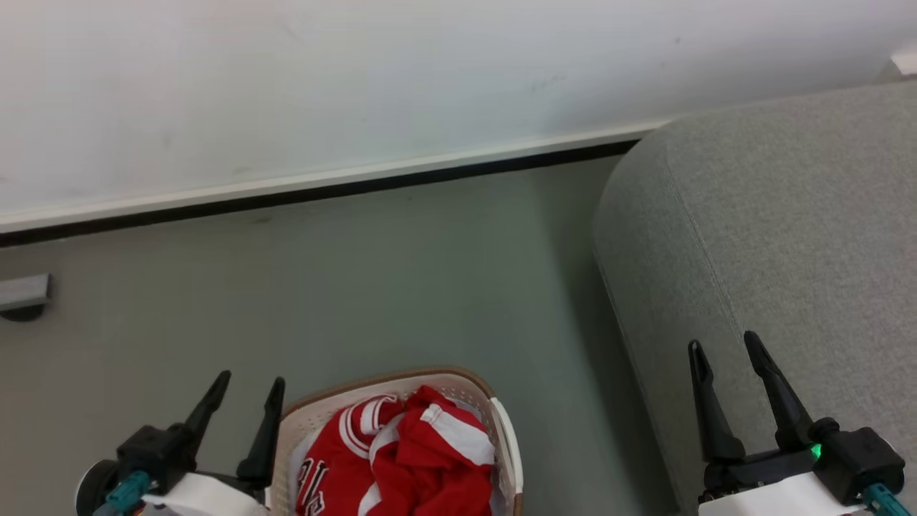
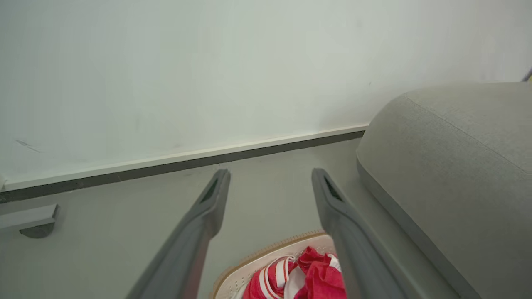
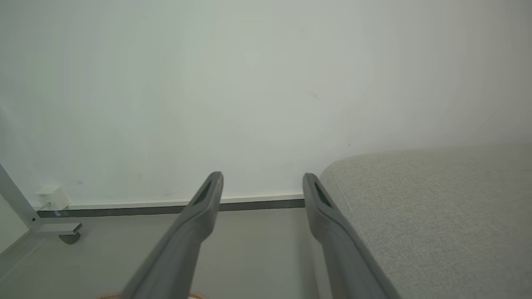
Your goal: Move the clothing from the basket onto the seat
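The red jersey [image 1: 401, 459] with white stripes lies crumpled in the cream basket [image 1: 501, 430] on the floor at the bottom middle of the head view; the jersey [image 2: 307, 276] and the basket rim [image 2: 266, 251] also peek between the fingers in the left wrist view. My left gripper [image 1: 249, 383] is open just left of the basket, empty. My right gripper [image 1: 723, 344] is open over the front edge of the grey sofa [image 1: 788, 229], holding nothing. The sofa [image 2: 449, 166] fills the right of the left wrist view, and the sofa [image 3: 432, 216] lies right of my fingers in the right wrist view.
A white wall with a dark baseboard [image 1: 322, 190] runs behind the grey floor [image 1: 394, 287]. A grey metal foot [image 1: 21, 294] of some frame rests on the floor at the far left, and the same foot [image 3: 62, 230] is at the lower left of the right wrist view.
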{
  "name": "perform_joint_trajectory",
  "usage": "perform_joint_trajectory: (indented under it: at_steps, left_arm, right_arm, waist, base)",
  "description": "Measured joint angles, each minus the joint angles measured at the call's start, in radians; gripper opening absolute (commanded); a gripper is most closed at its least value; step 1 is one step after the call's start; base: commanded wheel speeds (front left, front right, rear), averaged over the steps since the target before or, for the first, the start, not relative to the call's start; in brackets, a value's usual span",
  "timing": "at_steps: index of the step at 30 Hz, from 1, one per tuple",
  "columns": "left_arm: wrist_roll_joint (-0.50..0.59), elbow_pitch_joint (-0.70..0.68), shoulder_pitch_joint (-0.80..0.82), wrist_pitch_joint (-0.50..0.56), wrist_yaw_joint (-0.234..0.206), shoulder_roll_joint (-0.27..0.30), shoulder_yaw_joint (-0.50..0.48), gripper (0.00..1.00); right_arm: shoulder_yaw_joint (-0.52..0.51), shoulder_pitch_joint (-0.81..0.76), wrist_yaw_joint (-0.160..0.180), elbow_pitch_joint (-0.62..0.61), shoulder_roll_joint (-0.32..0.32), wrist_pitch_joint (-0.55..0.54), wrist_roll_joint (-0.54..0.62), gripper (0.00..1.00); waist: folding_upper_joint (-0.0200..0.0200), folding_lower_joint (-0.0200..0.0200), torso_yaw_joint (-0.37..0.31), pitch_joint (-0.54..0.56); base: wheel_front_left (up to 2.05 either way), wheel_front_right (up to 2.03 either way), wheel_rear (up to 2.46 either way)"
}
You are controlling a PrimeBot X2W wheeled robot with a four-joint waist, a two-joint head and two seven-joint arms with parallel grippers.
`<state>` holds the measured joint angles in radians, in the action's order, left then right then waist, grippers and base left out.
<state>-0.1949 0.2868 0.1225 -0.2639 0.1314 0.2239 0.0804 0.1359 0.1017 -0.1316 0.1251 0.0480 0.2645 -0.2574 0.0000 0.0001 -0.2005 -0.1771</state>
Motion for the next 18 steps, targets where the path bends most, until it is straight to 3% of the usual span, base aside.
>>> perform_joint_trajectory:
  at_steps: [9,18]
  left_arm:
    - [-0.067,0.184,0.097,0.000,0.000,0.114,0.164,1.00]
    - [-0.142,0.383,0.257,0.053,0.000,0.185,0.420,1.00]
  right_arm:
    - [-0.017,0.010,0.000,-0.080,0.001,0.000,-0.044,1.00]
    - [-0.026,0.019,0.000,-0.134,0.001,0.000,-0.079,1.00]
  waist:
    - [0.0000,0.0001,-0.089,-0.137]
    - [0.0000,0.0001,-0.149,-0.275]
  base:
    - [0.00,0.00,0.00]
    - [0.00,0.00,0.00]
